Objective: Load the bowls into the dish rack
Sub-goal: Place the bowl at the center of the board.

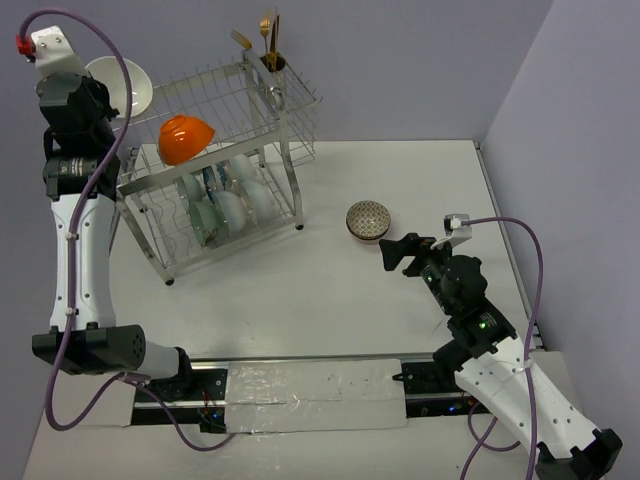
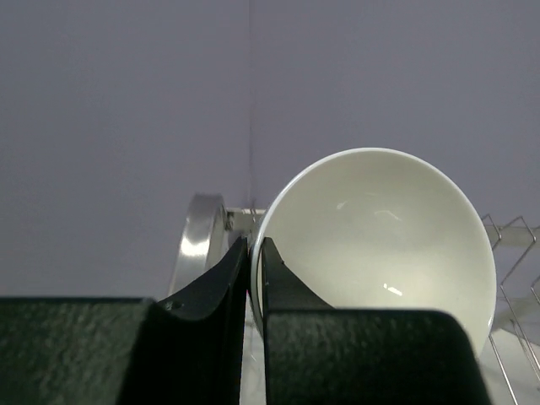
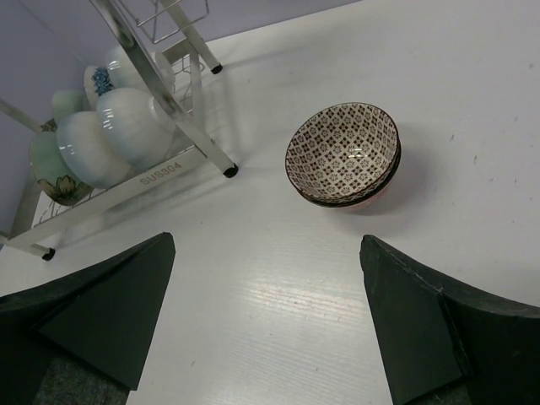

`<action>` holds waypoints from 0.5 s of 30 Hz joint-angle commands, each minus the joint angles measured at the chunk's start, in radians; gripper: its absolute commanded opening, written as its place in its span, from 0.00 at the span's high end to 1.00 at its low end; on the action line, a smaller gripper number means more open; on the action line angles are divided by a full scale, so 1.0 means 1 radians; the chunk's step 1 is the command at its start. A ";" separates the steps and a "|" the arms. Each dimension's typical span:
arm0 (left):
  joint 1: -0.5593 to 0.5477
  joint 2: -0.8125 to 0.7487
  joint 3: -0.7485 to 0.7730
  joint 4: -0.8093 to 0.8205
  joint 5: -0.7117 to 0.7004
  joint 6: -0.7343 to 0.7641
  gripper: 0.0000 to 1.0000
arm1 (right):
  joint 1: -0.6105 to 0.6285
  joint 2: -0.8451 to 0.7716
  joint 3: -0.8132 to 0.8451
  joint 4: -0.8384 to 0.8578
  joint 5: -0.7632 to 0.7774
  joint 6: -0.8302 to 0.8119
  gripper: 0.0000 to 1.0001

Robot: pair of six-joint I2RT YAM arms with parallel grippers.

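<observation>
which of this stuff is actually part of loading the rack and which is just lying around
Part of the job: white bowl in the left claw; orange bowl; racked bowls; patterned bowl on the table; rack.
Just lying about: gold cutlery in the rack's cup.

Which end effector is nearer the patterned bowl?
Right. The right end effector sits open just short of the patterned bowl; the left end effector holds a white bowl by the dish rack.
</observation>
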 commanded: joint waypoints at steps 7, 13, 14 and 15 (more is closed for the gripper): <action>-0.154 -0.218 -0.248 0.581 -0.061 0.643 1.00 | 0.004 0.004 -0.012 0.059 -0.027 0.003 0.02; -0.180 -0.290 -0.391 0.687 -0.069 0.877 1.00 | 0.004 -0.002 -0.015 0.057 -0.030 0.003 0.02; -0.182 -0.295 -0.392 0.681 -0.066 0.891 1.00 | 0.004 -0.003 -0.015 0.056 -0.030 0.003 0.02; -0.183 -0.304 -0.395 0.680 -0.061 0.916 1.00 | 0.004 -0.008 -0.013 0.054 -0.030 0.002 0.02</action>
